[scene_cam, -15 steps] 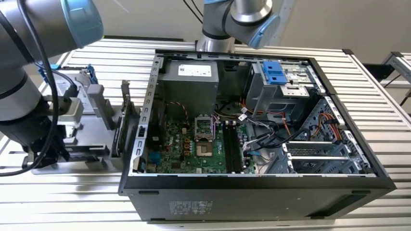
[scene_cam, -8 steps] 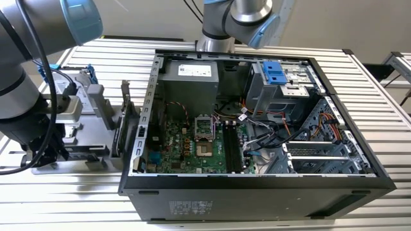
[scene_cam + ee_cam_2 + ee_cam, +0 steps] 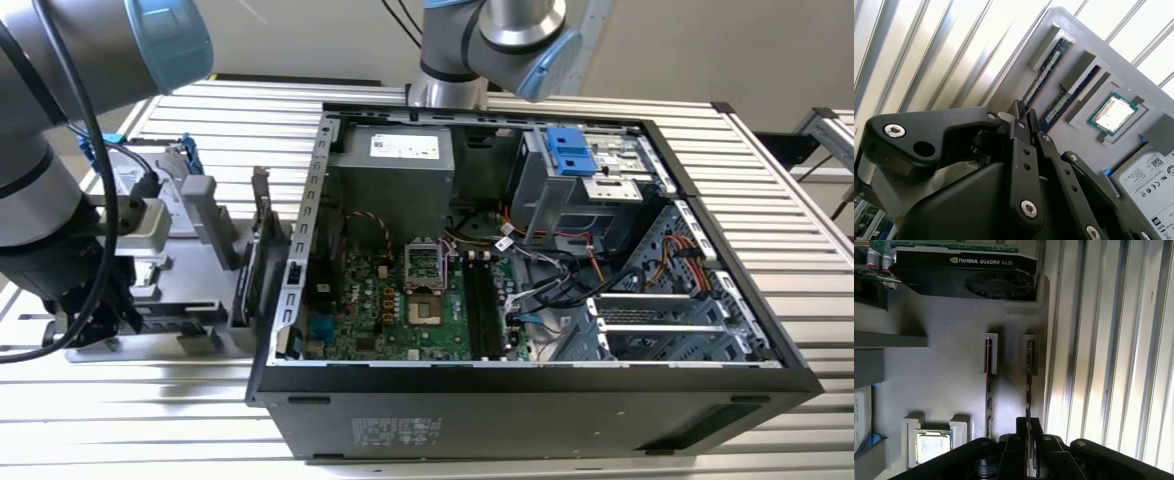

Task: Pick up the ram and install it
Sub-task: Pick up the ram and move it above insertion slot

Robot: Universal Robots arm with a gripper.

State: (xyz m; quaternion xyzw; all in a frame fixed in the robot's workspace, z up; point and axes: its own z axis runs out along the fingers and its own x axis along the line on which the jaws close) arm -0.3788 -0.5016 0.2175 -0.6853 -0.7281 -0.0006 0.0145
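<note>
First wrist view: a square silver processor chip (image 3: 932,446) lies aside from the pincer (image 3: 1029,422), a spare dark memory stick (image 3: 988,390) just beside it; the pincer is clamped on the long thin dark ram (image 3: 1029,385) standing in a grey holder (image 3: 949,380).

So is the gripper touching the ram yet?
Touching. In the first wrist view the gripper has a finger pressed on each face of the ram, no gap visible.
</note>
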